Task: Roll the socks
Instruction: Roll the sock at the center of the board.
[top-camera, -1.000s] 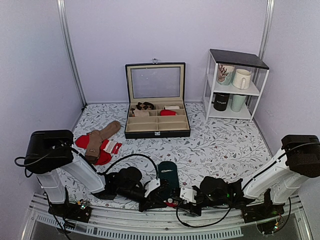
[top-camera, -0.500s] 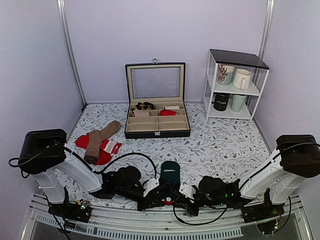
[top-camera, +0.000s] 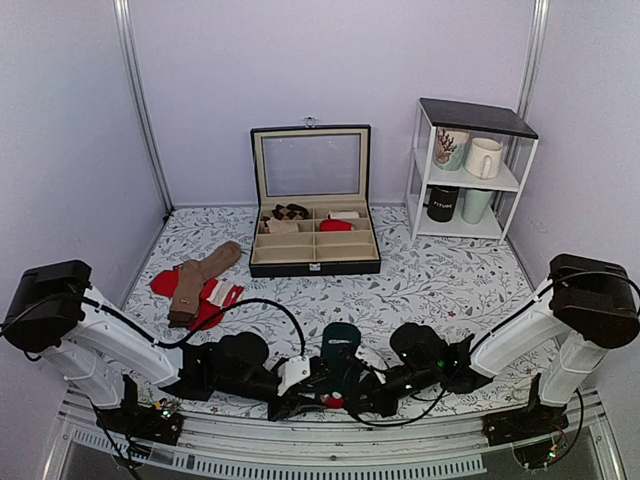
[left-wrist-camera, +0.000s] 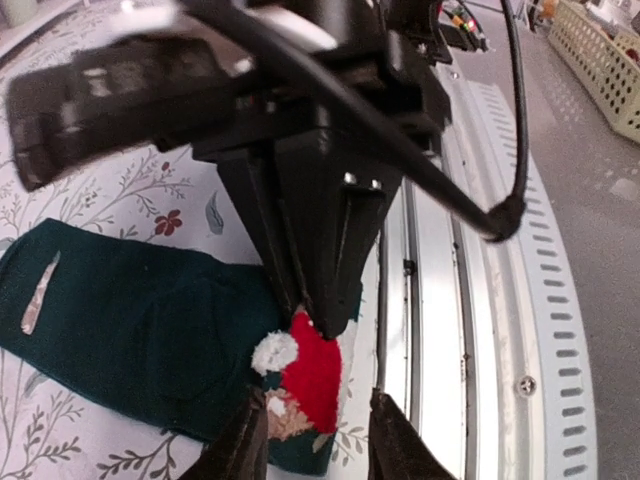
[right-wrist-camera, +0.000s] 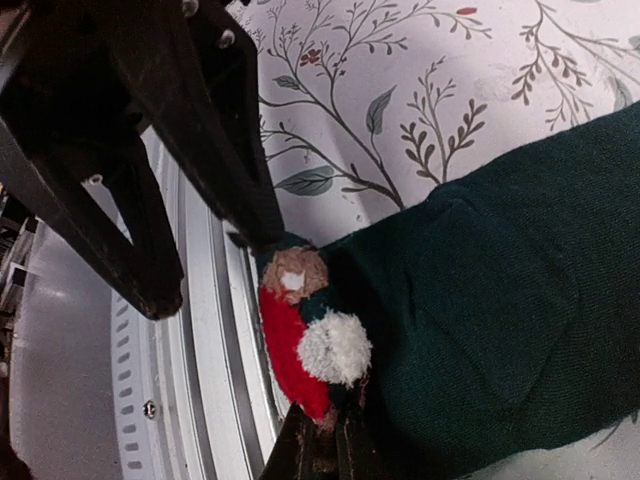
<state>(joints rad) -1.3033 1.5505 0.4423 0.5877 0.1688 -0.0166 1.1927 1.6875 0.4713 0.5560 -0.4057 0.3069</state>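
Observation:
The dark teal socks (top-camera: 341, 343) lie flat near the table's front edge, with a red, white and tan tufted patch at their near end (left-wrist-camera: 315, 370). My right gripper (right-wrist-camera: 325, 447) is shut on that near end beside the patch (right-wrist-camera: 300, 345). In the top view it reaches in from the right (top-camera: 352, 398). My left gripper (left-wrist-camera: 315, 450) is open, with one finger on each side of the patch, and comes from the left (top-camera: 303, 392). The two grippers meet tip to tip at the sock end.
An open black compartment box (top-camera: 315, 262) stands at the back middle. Tan-brown socks (top-camera: 200, 275) lie on red socks (top-camera: 207, 312) at the left. A white shelf with mugs (top-camera: 470, 170) stands at the back right. A metal rail (top-camera: 420, 445) runs along the front edge just in front of the grippers.
My left gripper has risen. My right gripper has closed on the sock's near end. The socks have shifted slightly.

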